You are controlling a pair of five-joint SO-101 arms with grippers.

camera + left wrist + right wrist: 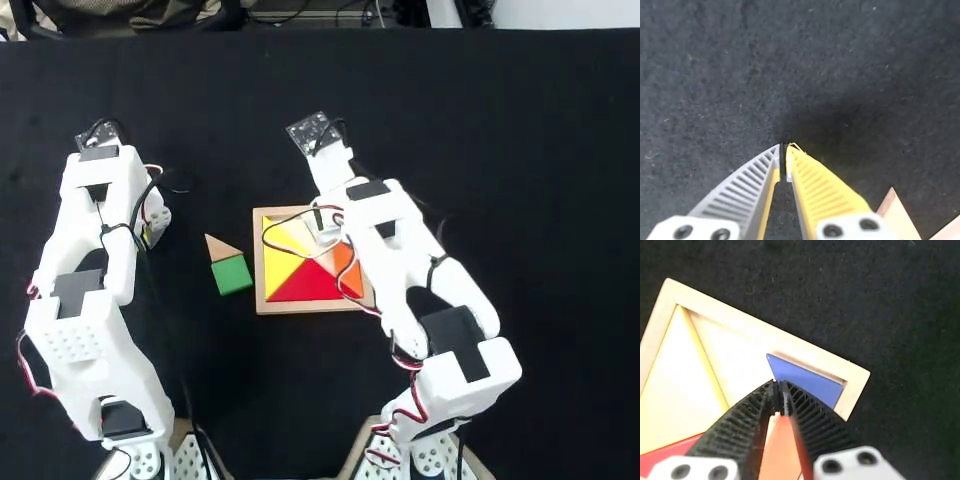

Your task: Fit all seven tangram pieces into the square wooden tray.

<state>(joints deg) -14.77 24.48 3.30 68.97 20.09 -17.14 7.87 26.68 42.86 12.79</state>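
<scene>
Right claw (779, 399) closed, empty, tips over wooden tray (258, 262) by blue triangle (805, 381). Left claw (785, 152) closed above black surface (500, 150). Green square (231, 274), tan triangle (220, 246) lie just outside tray.

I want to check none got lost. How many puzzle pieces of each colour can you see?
yellow piece: 1
red piece: 1
orange piece: 1
blue piece: 1
green piece: 1
tan piece: 1
Total in sight: 6
</scene>
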